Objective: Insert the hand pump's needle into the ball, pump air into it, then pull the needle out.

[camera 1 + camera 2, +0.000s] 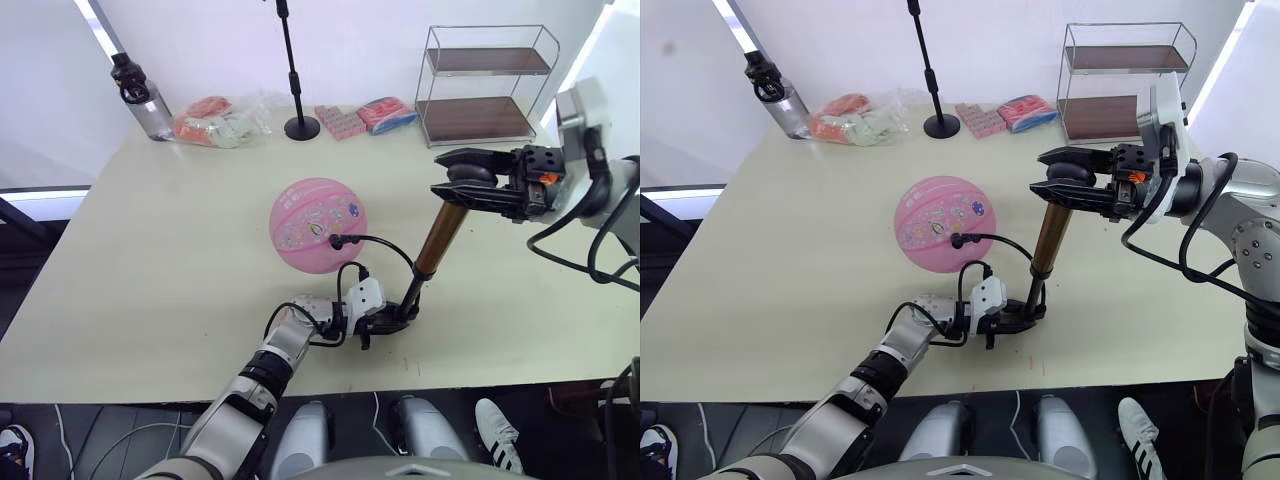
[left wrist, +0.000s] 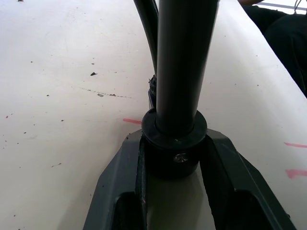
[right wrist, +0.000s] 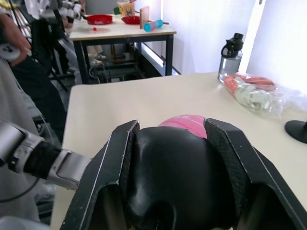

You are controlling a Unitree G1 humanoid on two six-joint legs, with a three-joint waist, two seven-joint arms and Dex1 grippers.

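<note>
The pink ball point(image 1: 317, 225) sits round on the table's middle, stickers facing me. The hand pump point(image 1: 438, 235) stands tilted to its right, bronze barrel up, black base on the table. Its thin black hose point(image 1: 385, 245) arcs over to a small black fitting point(image 1: 336, 241) pressed against the ball; the needle itself is hidden there. My left gripper point(image 1: 385, 320) is shut on the pump's black base point(image 2: 174, 143), low by the table. My right gripper point(image 1: 452, 183) is shut on the pump's black handle point(image 3: 180, 177) at the top.
At the table's back stand a water bottle point(image 1: 140, 98), plastic packets point(image 1: 215, 123), a black stand base point(image 1: 301, 127), pink and blue packets point(image 1: 365, 118) and a two-tier wire shelf point(image 1: 487, 85). The table's front edge runs just below the left gripper.
</note>
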